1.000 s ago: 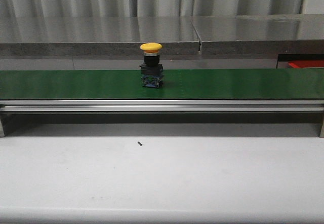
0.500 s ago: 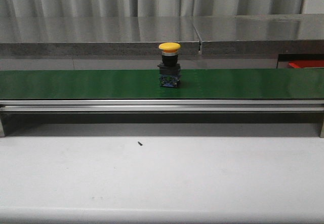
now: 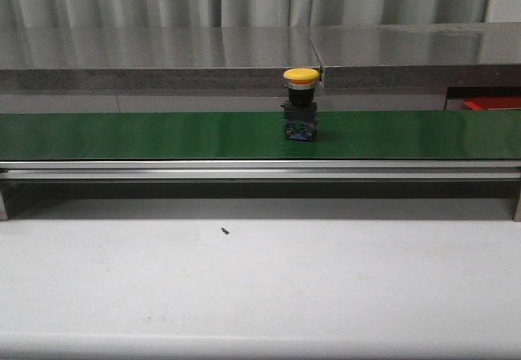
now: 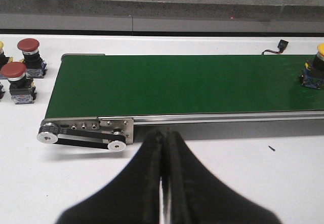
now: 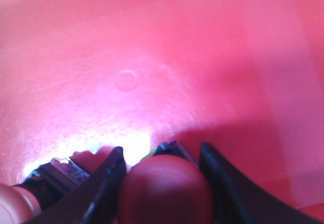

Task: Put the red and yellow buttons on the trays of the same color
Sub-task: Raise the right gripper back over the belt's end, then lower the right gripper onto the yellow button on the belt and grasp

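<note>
The right gripper [image 5: 162, 171] is grasping a red button [image 5: 167, 191] by its smooth, rigid cap over the red tray [image 5: 202, 41]; the left gripper [image 4: 163, 138] is sitting clenched, empty.

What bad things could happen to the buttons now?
The yellow button stands alone on the green belt, and neither arm shows in the front view. If the belt runs, the button might ride off the end unpicked. The right gripper has a red button between its fingers over the red tray. Opening clumsily might tip it.
</note>
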Motion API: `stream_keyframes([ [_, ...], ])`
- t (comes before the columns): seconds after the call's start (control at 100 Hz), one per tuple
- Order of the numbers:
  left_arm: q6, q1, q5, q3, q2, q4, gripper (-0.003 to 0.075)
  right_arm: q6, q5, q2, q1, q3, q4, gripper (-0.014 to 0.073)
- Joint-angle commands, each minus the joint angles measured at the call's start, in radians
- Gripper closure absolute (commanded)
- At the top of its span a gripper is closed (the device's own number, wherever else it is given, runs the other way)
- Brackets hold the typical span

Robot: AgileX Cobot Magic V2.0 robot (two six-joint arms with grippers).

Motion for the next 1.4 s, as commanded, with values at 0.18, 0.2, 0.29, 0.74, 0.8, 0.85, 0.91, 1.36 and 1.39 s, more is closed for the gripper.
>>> stream_keyframes([
  [0.18, -0.002, -0.005, -0.070, -0.026, 0.006, -0.030, 0.0739, -0.012, 0.009, -0.058, 0.001, -0.073, 0.008, -0.0013],
  [0.2, -0.002, -0.005, -0.070, -0.026, 0.006, -0.030, 0.0739, -0.012, 0.017, -0.059, 0.001, -0.080, 0.008, -0.0026],
  [0.29, -0.002, -0.005, -0.070, -0.026, 0.006, -0.030, 0.0739, -0.012, 0.062, -0.073, 0.001, -0.123, 0.008, -0.0006],
  [0.74, -0.002, -0.005, -0.070, -0.026, 0.006, -0.030, 0.0739, -0.128, 0.181, -0.292, 0.034, -0.133, 0.108, -0.0002],
  [0.8, -0.002, -0.005, -0.070, -0.026, 0.006, -0.030, 0.0739, -0.141, 0.187, -0.331, 0.043, -0.101, 0.127, -0.0002],
  [0.85, -0.002, -0.005, -0.070, -0.026, 0.006, -0.030, 0.0739, -0.149, 0.186, -0.365, 0.053, -0.058, 0.132, -0.0002],
  [0.91, -0.002, -0.005, -0.070, -0.026, 0.006, -0.030, 0.0739, -0.158, 0.177, -0.407, 0.069, 0.014, 0.132, -0.0002],
  [1.36, -0.002, -0.005, -0.070, -0.026, 0.006, -0.030, 0.0739, -0.274, -0.072, -0.749, 0.265, 0.667, 0.132, -0.0002],
  [1.39, -0.002, -0.005, -0.070, -0.026, 0.006, -0.030, 0.0739, -0.274, -0.072, -0.754, 0.281, 0.688, 0.132, -0.0002],
])
